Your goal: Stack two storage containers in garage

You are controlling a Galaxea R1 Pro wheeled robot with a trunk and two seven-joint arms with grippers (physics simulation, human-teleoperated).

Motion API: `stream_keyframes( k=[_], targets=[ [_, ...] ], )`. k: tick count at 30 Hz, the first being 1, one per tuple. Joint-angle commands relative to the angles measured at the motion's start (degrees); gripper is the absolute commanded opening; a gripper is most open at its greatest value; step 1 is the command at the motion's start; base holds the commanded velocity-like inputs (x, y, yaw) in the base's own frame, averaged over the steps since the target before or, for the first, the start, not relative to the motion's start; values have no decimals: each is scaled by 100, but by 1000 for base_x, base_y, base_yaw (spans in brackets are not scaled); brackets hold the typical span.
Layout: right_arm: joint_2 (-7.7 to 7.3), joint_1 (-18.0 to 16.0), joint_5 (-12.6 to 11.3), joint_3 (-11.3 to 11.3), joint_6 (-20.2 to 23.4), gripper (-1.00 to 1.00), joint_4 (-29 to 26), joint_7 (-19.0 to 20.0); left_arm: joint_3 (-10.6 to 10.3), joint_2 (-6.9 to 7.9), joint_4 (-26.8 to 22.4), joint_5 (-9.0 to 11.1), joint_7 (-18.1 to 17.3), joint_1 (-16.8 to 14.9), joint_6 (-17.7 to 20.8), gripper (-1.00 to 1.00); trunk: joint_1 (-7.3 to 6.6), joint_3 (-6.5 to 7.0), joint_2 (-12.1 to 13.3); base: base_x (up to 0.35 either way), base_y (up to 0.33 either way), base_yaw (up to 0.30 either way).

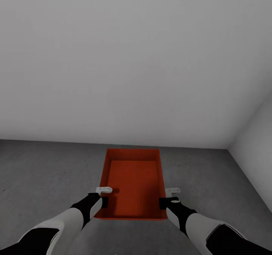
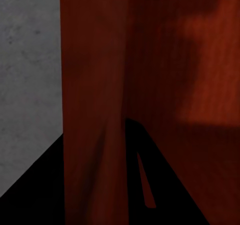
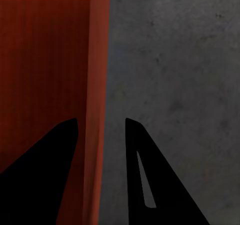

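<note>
A: Where's the bin?
B: 1 orange bin (image 1: 132, 183) sits between both pincers, held above the grey concrete floor (image 1: 45, 171) by the white wall (image 1: 136, 58).
A: Pincers?
B: Left pincer (image 1: 104, 195) straddles its wall, fingers either side. Right pincer (image 1: 169, 196) likewise; gaps visible (contact unclear).
A: Progress?
B: Looks like garage; 1 bin still being carried. Second bin to fetch and stack, I'd judge.

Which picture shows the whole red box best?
The head view: the whole storage container is held above the grey floor, open top visible. Both wrist views show just one red wall close up, straddled by dark fingers.
</note>
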Motion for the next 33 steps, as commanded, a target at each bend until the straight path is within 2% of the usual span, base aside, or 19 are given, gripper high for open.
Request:
stream_keyframes(
  k=[1,33],
  targets=[
    [-1,-1,-92,19,11,-100,24,-37,0,119,-37,-179,77,-3,49,-100,22,-32,-44,0,0,0],
    [0,-1,-92,19,11,-100,24,-37,-1,119,-41,-179,77,-6,49,-100,725,-897,-1328,0,0,0]
  ],
)
